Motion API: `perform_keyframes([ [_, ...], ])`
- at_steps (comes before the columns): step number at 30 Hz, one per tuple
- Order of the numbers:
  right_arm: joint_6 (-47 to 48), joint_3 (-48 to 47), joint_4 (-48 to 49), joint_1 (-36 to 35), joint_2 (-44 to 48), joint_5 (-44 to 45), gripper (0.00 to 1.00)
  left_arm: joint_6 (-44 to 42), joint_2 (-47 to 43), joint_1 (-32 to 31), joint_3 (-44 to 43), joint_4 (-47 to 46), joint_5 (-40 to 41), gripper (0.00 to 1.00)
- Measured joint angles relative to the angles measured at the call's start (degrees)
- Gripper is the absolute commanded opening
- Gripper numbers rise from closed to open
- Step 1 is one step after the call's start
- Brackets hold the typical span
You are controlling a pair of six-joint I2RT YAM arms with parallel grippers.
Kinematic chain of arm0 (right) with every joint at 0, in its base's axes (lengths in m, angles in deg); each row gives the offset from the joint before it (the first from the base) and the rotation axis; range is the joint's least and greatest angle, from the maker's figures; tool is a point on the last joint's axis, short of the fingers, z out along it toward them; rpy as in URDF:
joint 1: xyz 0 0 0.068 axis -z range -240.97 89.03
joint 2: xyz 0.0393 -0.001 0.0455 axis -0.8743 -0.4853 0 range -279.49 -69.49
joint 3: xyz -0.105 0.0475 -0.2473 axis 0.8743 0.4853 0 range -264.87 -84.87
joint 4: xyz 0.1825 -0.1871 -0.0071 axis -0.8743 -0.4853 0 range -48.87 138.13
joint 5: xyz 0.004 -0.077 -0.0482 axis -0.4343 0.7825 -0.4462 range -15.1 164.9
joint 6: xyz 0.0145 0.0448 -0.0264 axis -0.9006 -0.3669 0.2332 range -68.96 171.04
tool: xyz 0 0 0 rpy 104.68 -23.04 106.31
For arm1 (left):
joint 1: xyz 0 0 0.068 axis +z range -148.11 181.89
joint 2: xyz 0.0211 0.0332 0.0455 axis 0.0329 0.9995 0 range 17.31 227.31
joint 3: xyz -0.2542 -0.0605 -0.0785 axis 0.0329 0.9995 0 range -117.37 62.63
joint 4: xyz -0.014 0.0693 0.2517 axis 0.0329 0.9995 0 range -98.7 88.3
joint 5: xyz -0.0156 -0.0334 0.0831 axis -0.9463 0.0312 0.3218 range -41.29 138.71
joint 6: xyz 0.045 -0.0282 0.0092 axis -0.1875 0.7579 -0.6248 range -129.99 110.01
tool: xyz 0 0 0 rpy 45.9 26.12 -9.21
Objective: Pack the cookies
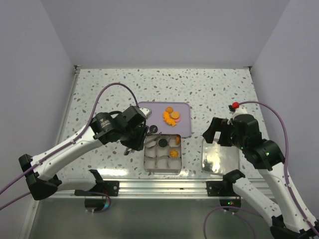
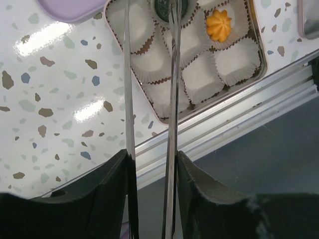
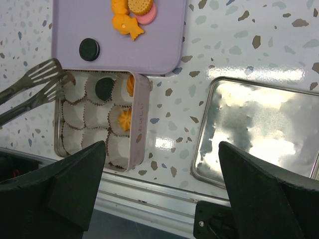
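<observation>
left gripper (image 2: 152, 164) clamps tongs (image 2: 173, 99) over the tin (image 3: 141, 119) to seat cookies (image 3: 124, 22); right gripper (image 3: 162, 144) hovers beside it, jaws spread, empty.

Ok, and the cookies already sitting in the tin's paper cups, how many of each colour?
In the tin:
black cookie: 1
orange cookies: 2
Total: 3
</observation>
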State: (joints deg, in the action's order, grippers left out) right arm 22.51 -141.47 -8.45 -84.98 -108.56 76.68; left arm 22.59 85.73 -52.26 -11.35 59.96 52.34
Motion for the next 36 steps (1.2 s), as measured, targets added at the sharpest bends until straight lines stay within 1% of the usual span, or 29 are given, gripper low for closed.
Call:
perform_keyframes([
  [4, 0.0, 0.0, 0.0, 0.0, 0.0, 0.0, 0.99, 0.4, 3.3, 0.0, -1.9, -0.8, 1.4, 0.48],
  [9, 0.0, 0.0, 0.0, 0.0, 0.0, 0.1, 0.99, 0.4, 10.3, 0.0, -4.8, -2.0, 2.7, 0.50],
  [16, 0.1, 0.0, 0.0, 0.0, -0.6, 0.3, 0.99, 0.4, 19.6, 0.1, -12.8, -3.0, 3.4, 0.51],
  [21, 0.2, 0.0, 0.0, 0.0, -1.1, 0.3, 0.99, 0.4, 24.1, 0.5, -17.5, -3.4, 3.7, 0.51],
  [29, 0.5, 0.0, 0.0, 0.0, -1.1, 0.3, 0.99, 1.1, 26.2, 2.8, -20.9, -4.3, 3.6, 0.50],
  [33, 0.5, 0.0, 0.0, 0.0, -1.6, 0.3, 0.99, 1.5, 25.2, 3.5, -21.3, -4.9, 3.0, 0.51],
  [36, 0.5, 0.0, 0.1, 0.0, -2.0, 0.3, 0.99, 2.3, 22.7, 3.9, -20.0, -5.2, 2.6, 0.51],
])
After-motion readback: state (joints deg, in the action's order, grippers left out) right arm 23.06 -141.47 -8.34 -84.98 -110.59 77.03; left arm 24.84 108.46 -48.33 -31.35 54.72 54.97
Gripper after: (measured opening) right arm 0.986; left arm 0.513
